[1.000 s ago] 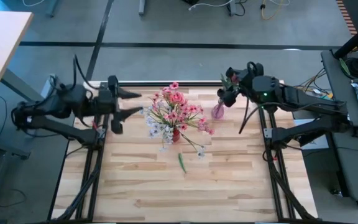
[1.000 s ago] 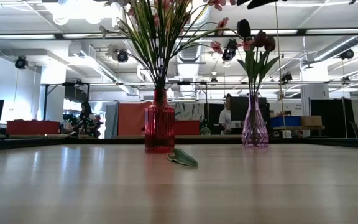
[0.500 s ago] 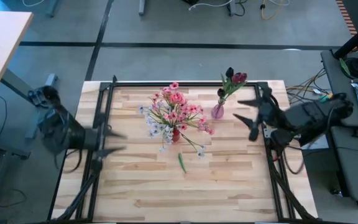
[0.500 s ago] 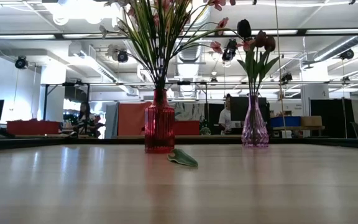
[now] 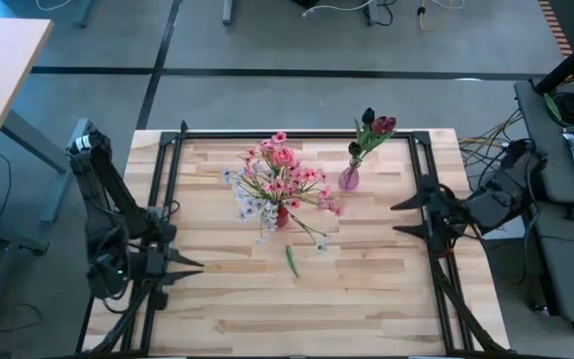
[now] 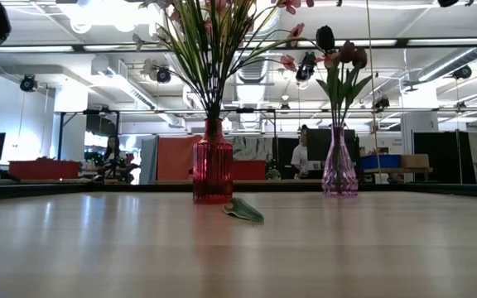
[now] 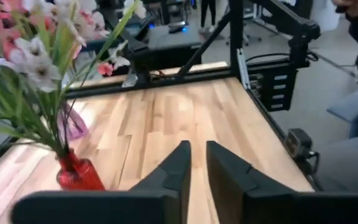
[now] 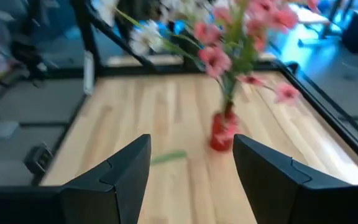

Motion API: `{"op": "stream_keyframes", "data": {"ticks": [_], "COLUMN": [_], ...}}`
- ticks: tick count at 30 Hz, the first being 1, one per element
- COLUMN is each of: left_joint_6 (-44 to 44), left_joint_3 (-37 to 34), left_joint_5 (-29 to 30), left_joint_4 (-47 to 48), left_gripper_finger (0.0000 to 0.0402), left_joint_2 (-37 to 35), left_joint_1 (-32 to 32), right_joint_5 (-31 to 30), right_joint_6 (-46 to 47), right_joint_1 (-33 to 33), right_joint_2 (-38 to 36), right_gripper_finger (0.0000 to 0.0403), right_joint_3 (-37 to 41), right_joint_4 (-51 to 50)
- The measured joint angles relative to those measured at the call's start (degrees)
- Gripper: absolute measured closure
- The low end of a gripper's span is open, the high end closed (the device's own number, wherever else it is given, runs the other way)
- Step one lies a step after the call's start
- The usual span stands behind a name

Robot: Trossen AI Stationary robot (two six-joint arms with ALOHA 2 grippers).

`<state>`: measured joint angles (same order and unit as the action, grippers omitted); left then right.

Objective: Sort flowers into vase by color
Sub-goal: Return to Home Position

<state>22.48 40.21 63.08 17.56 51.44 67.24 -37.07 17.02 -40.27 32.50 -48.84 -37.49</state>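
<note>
At the near left edge of the tabletop [image 5: 227,309], the left arm [image 5: 128,267] sits folded low, its jaws pointing inward, only narrowly parted and empty. Just beyond, a loose green leaf [image 5: 291,261] lies flat. Farther in, pink flowers [image 5: 285,168] and white flowers [image 5: 252,207] stand in the red vase [image 6: 213,170]. Level with it at the right edge, the right arm [image 5: 476,207] is tucked, jaws spread wide, holding nothing. Farthest, dark tulips [image 5: 375,125] stand in the violet vase [image 6: 339,170]. These flowers likely weigh little — stems springy, blossoms soft — so a mid-stem pinch would suit, clear of the tippable vases.
</note>
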Motion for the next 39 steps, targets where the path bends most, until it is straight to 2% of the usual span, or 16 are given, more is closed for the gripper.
{"op": "stream_keyframes", "data": {"ticks": [2, 4, 7, 10, 12, 15, 17, 22, 27, 34, 39], "left_joint_6": [-6.1, -15.1, -28.7, -31.7, -29.8, -28.3, -28.5, -30.7, -31.4, -31.3, -31.6], "left_joint_3": [-4.3, -8.3, -14.1, -18.7, -21.7, -25.7, -28.0, -31.7, -34.5, -38.6, -39.2], "left_joint_5": [-1.8, -6.7, -20.5, -32.2, -36.9, -45.3, -48.8, -52.6, -56.2, -55.7, -49.8], "left_joint_4": [-9.3, -20.7, -36.5, -39.6, -39.6, -40.5, -41.5, -41.6, -40.4, -40.1, -32.5], "left_gripper_finger": [0.0385, 0.0397, 0.0397, 0.0401, 0.0401, 0.0401, 0.0401, 0.0401, 0.0401, 0.0402, 0.0402], "left_joint_2": [-0.1, -0.8, -2.2, -5.5, -8.3, -12.5, -15.7, -23.1, -30.1, -38.7, -43.5], "left_joint_1": [-2.3, -5.7, -13.6, -23.2, -29.6, -37.3, -41.0, -47.8, -53.1, -56.4, -56.4], "right_joint_5": [0.8, 3.7, 6.8, 9.0, 9.7, 15.3, 18.8, 22.5, 31.8, 42.5, 50.1], "right_joint_6": [-3.0, -6.9, -12.6, -15.8, -18.0, -19.8, -19.9, -20.3, -22.9, -29.9, -33.0], "right_joint_1": [-0.1, 0.3, 1.7, 3.5, 5.2, 8.7, 11.4, 19.1, 27.5, 40.1, 47.5], "right_joint_2": [-0.7, -1.3, -1.5, -1.6, -1.4, -1.3, -1.3, -2.3, -3.6, -7.0, -11.6], "right_gripper_finger": [0.0184, 0.0184, 0.0184, 0.0184, 0.0184, 0.0184, 0.0184, 0.0184, 0.0184, 0.0184, 0.0184], "right_joint_3": [3.7, 7.1, 11.3, 14.9, 17.6, 21.9, 24.1, 27.0, 31.4, 40.6, 45.4], "right_joint_4": [6.9, 14.6, 25.2, 32.1, 37.3, 44.9, 48.4, 49.2, 53.8, 63.7, 64.0]}}
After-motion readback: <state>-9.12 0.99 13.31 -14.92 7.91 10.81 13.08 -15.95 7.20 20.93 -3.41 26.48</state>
